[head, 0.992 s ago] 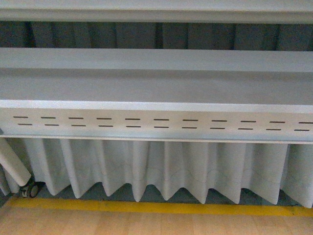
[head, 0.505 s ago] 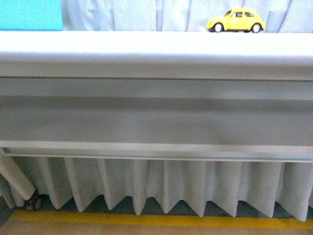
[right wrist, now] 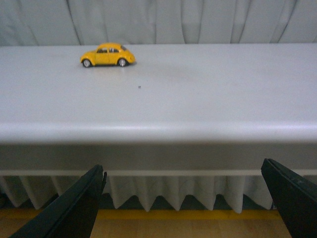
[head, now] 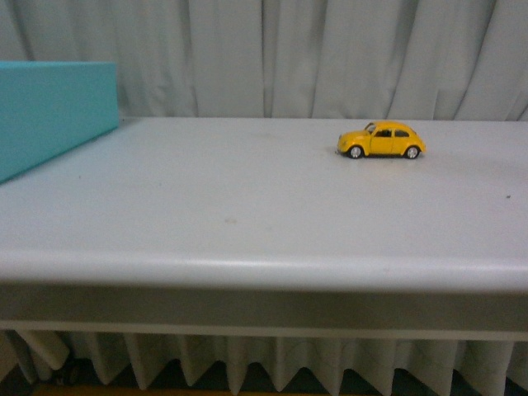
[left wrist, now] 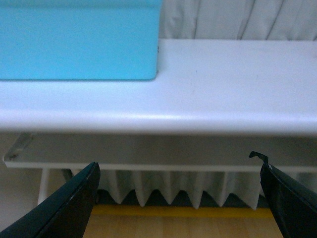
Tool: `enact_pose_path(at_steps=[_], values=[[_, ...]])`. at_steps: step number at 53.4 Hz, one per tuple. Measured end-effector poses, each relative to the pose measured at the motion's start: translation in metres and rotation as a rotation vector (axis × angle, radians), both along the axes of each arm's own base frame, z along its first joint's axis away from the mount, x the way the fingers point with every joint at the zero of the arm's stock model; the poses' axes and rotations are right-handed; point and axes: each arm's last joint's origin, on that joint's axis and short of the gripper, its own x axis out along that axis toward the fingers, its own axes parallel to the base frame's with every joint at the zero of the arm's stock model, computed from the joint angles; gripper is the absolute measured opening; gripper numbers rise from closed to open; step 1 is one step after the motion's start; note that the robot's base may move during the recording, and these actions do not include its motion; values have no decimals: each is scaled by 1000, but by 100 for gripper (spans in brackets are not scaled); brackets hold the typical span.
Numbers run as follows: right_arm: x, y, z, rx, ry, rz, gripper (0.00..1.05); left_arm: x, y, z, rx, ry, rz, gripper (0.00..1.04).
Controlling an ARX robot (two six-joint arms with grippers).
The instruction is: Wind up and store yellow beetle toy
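yellow beetle toy (head: 381, 140): on its wheels, back right of desk (head: 206, 223), well apart from teal box (head: 49, 107) | handling: likely light, rigid, glossy-slick; pinch across doors | left jaws, right jaws: spread, empty

The robot's body shows as the left gripper (left wrist: 177, 163) and the right gripper (right wrist: 183, 166), each a pair of broad, smooth fingers shaped like wedges that narrow toward the tip. The left gripper's fingers (left wrist: 67, 210) are black with a faint dark-green sheen, matte and plain, with no markings to be made out, and one of them carries a small hooked lip (left wrist: 258, 155) at its tip. The right gripper's fingers (right wrist: 292, 196) have the same dark colour and the same slanted, straight-edged shape, and one has a slight notch (right wrist: 103, 174) at its tip edge.
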Motion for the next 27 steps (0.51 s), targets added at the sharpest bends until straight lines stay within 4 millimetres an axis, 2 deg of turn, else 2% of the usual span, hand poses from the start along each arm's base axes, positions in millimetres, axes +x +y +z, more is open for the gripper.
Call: enact_pose_path(at_steps=[27], values=[[0, 0, 0, 3, 1, 0, 98, 0, 0, 0, 0, 0, 0, 98]])
